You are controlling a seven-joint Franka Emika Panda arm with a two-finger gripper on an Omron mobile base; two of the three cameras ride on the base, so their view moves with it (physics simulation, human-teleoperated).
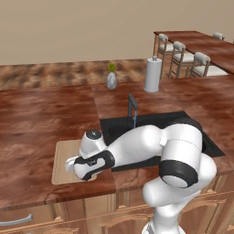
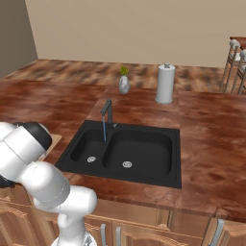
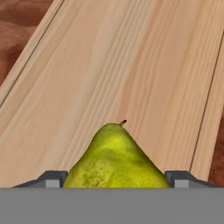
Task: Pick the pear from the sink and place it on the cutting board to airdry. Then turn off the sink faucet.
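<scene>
The yellow-green pear [image 3: 116,157] sits between my fingertips, stem pointing away, and my gripper [image 3: 116,179] is shut on it. Directly under it lies the light wooden cutting board [image 3: 131,65], close below. In the left base view my hand [image 1: 91,165] hangs low over the board's [image 1: 61,155] right end, left of the black sink [image 1: 114,130], and it hides the pear. The dark faucet [image 1: 132,107] stands behind the sink, a thin blue stream [image 1: 134,121] running from its spout. The right base view shows both sink basins [image 2: 144,153] bare and the faucet [image 2: 107,111] still running.
A grey vase with a yellow flower [image 1: 111,80] and a paper towel roll [image 1: 153,75] stand on the counter behind the sink. Chairs [image 1: 183,57] and a dining table are at the far right. My arm [image 1: 151,146] stretches across the sink's front edge.
</scene>
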